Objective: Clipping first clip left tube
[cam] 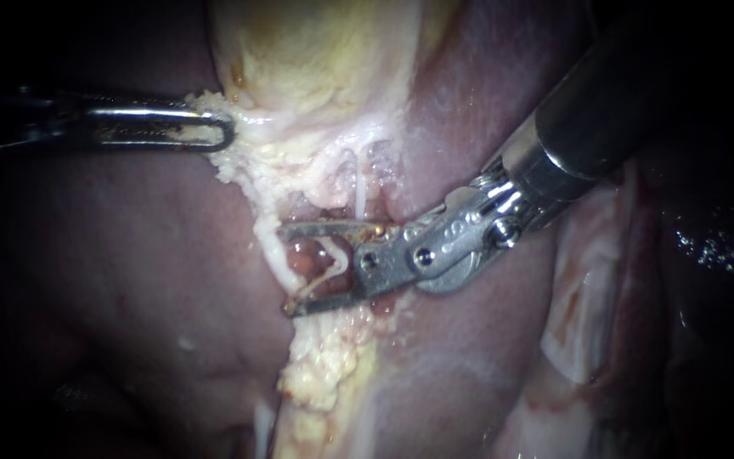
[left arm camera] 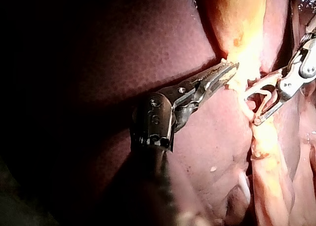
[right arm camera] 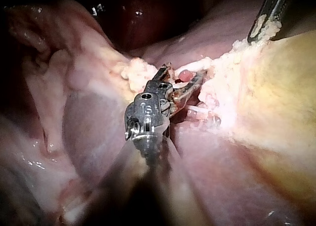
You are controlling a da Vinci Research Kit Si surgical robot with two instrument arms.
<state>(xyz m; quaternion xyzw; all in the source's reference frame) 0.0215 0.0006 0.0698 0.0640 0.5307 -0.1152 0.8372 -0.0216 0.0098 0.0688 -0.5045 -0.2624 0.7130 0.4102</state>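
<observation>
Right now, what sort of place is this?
Probably a surgical bench setup: a close view of liver and gallbladder, the left instrument gripping tissue, the right instrument open nearby.

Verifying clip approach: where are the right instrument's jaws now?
Centre of the endoscope view: the right instrument, entering from upper right, holds its jaws open with a clip between them, tips at a whitish tube below the fatty edge of the gallbladder.
</observation>
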